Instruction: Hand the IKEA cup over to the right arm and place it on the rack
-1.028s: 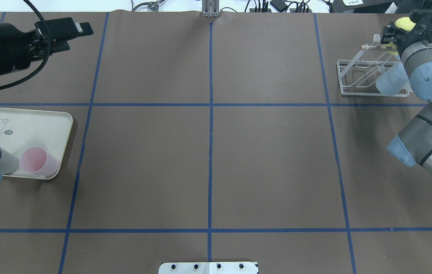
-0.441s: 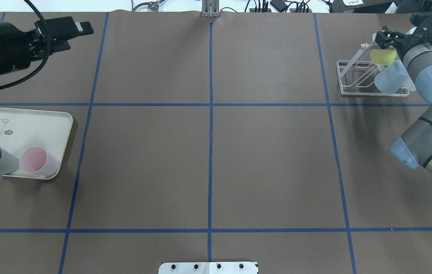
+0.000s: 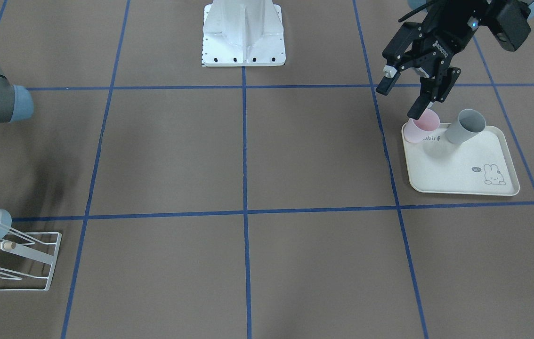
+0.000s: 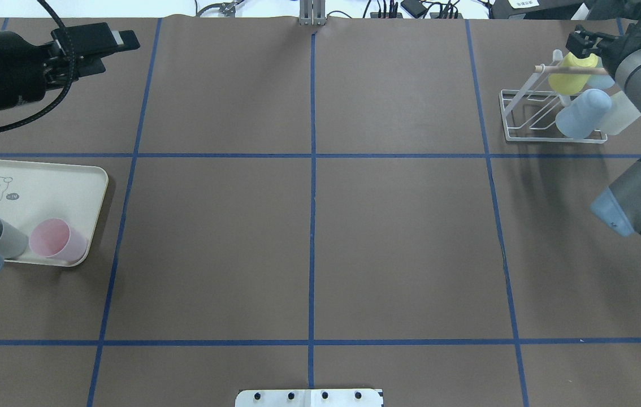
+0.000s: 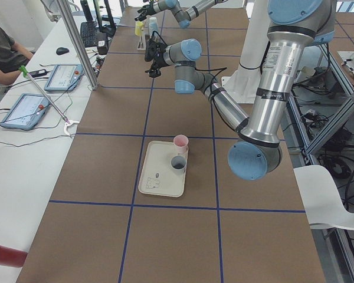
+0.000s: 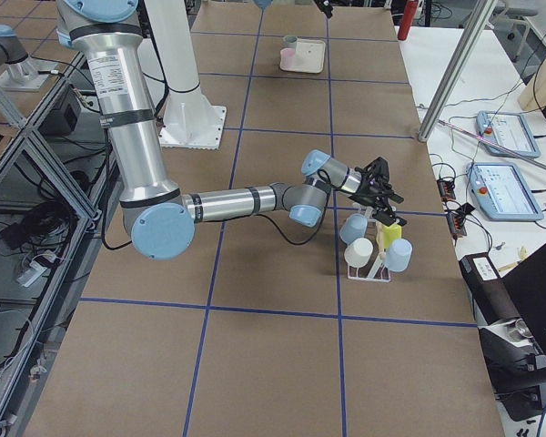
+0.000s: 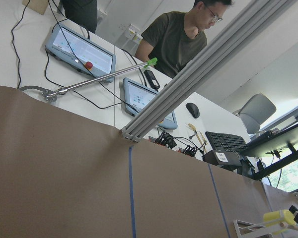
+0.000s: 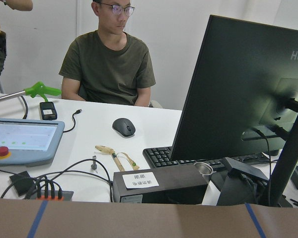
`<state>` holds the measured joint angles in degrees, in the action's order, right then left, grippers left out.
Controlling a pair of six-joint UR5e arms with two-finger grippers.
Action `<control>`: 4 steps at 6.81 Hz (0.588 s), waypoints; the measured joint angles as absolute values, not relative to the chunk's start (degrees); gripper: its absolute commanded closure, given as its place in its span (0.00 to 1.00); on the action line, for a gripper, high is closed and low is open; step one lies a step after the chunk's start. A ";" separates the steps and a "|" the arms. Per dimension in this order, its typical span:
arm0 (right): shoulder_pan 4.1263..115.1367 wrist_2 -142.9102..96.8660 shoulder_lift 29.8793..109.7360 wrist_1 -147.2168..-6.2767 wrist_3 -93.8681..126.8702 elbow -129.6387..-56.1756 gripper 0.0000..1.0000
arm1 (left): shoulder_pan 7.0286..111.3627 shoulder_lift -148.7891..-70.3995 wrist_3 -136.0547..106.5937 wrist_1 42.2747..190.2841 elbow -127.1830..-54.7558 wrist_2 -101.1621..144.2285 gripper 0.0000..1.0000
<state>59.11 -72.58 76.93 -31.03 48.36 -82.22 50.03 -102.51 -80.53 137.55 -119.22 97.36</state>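
Yellow cup (image 4: 569, 79) on rack (image 4: 515, 121) — next pickup due
Left claw (image 3: 398, 101) spread, empty, well apart from pink cup (image 3: 421, 126) — must reach it; right claw (image 4: 579, 44): spread, empty, above the rack.

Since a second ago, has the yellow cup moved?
Yes. The yellow cup shifted from beyond the wooden rod toward the view's lower left, onto the rack.

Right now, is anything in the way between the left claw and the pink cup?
No, nothing visible. The open left claw is apart from the pink cup, only bare table between them. The grey cup stands beside it on the tray.
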 measured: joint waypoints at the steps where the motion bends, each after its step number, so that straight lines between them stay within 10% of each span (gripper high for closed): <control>1: 62.53 -77.35 77.37 -31.61 46.95 -84.34 0.00 | 50.13 -102.35 -80.27 137.55 -119.25 97.88 0.00; 4: 69.92 -93.04 80.72 -46.09 43.99 -100.70 0.00 | 54.16 -98.45 -73.18 137.33 -120.55 104.33 0.00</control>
